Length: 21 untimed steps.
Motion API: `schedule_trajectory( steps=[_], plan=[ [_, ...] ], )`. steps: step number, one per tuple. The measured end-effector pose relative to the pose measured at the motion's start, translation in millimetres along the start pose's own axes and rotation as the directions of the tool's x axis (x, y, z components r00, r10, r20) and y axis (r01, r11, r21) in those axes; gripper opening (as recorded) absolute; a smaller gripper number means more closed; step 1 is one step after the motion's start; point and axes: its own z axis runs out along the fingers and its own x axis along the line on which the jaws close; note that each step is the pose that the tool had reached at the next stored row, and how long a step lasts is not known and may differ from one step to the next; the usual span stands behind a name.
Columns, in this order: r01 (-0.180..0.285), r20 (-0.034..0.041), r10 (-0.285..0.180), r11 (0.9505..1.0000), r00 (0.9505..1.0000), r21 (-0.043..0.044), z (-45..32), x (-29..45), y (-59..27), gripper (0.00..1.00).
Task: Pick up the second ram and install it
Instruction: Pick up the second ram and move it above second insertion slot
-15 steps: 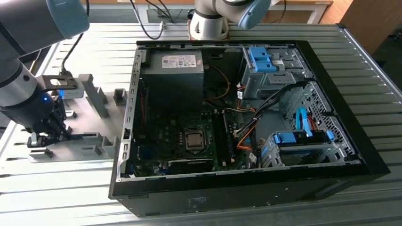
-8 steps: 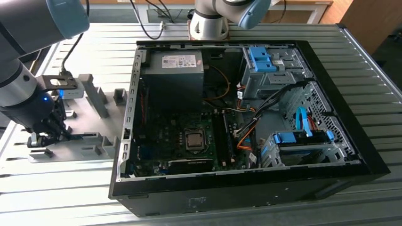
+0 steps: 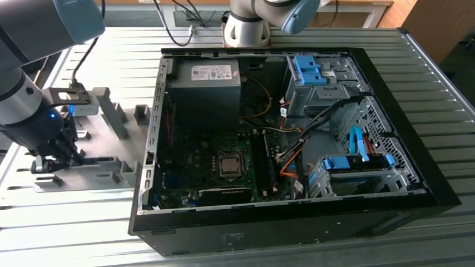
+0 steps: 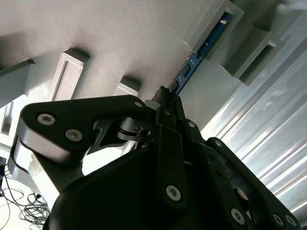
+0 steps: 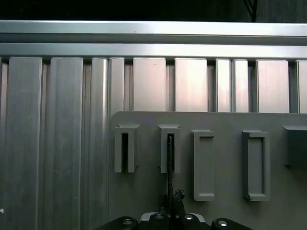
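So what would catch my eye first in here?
Most striking is the big open black computer case, lying in the middle of the ribbed metal table with its boards and cables bare. At the exterior view's left, the robot's gripper reaches down to a grey slotted holder plate, where in the second wrist view its jaws are closed on a thin blue-green circuit-board stick standing in a slot.

2nd ram (image 4: 197,53): thin blue-grn stick, on edge in gry holder slot (image 5: 164,153), one end clamped in pincer (image 4: 165,96).
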Motion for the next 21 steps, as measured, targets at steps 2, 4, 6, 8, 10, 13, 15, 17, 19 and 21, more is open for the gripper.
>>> schedule_trajectory(
  steps=[2,4,6,8,10,13,15,17,19,21],
  plan=[
    [0.0,-0.0001,0.0,1.0,1.0,-0.0001,-2.0,-0.1,0.0,0.14],
    [0.0,-0.0001,0.0,1.0,1.0,-0.0001,-4.2,-0.2,0.1,0.14],
    [0.0,0.0001,0.0,1.0,1.0,0.0001,-4.5,-0.2,0.0,0.14],
    [0.0,0.0,0.0,1.0,1.0,-0.0001,-5.8,-0.2,0.0,0.14],
    [0.0,0.0,0.0,1.0,1.0,0.0,-6.1,-0.2,0.0,0.14],
    [0.0,-0.0001,0.0,1.0,1.0,-0.0001,-7.2,-0.3,0.1,0.14],
    [0.0,0.0,0.0,1.0,1.0,-0.0001,-7.9,-0.3,0.1,0.14],
    [0.0,0.0,0.0,1.0,1.0,0.0,-8.5,-0.3,0.1,0.14],
    [0.0,0.0,0.0,1.0,1.0,-0.0001,-9.4,-0.4,0.1,0.14],
    [0.0,0.0,0.0,1.0,1.0,-0.0001,-10.2,-0.4,0.1,0.14]
  ],
)
